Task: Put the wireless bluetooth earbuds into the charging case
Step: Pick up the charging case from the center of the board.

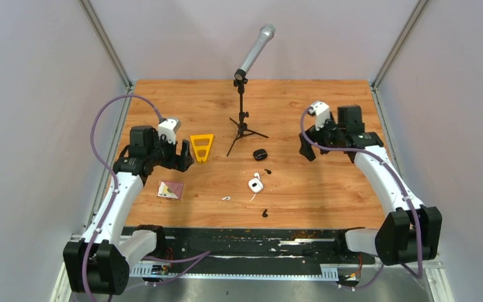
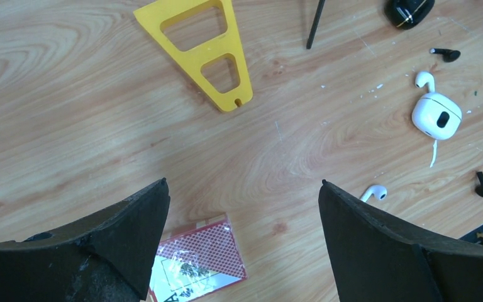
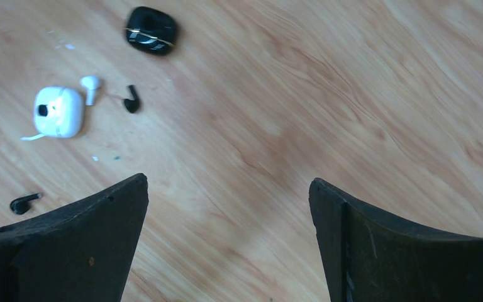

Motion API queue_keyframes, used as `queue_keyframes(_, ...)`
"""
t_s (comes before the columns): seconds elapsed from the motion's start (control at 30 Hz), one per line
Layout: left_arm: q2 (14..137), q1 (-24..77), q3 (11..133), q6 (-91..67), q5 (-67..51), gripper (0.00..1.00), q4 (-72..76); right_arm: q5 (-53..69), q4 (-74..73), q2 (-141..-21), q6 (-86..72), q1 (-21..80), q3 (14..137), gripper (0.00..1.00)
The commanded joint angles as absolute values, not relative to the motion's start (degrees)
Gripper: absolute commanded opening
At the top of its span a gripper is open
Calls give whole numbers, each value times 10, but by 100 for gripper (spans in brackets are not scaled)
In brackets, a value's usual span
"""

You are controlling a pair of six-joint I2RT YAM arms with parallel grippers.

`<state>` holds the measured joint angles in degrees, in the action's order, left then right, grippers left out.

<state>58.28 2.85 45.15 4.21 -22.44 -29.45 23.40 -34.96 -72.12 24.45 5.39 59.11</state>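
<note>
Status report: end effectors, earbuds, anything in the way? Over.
Left end effector, right end effector open, empty. Four earbuds loose around white case. Microphone stand near black case.

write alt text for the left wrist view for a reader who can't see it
Looking down through the open left tool at a wooden table: a white charging case lies at right with two white earbuds and two black earbuds scattered around it. A yellow triangular frame lies at top, a red patterned packet at bottom.
</note>
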Motion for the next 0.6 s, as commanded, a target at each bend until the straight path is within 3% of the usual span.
queue_keyframes(0.0,554,25,444,38,-252,94,-273,296,-330,-761,303,131,629,97)
queue_keyframes(0.23,506,22,424,-19,-259,93,-253,303,-366,-865,330,245,702,81)
queue_keyframes(0.43,474,4,415,-29,-255,94,-253,335,-482,-893,583,359,692,72)
queue_keyframes(0.57,475,2,408,-42,-254,94,-251,320,-505,-924,645,392,695,69)
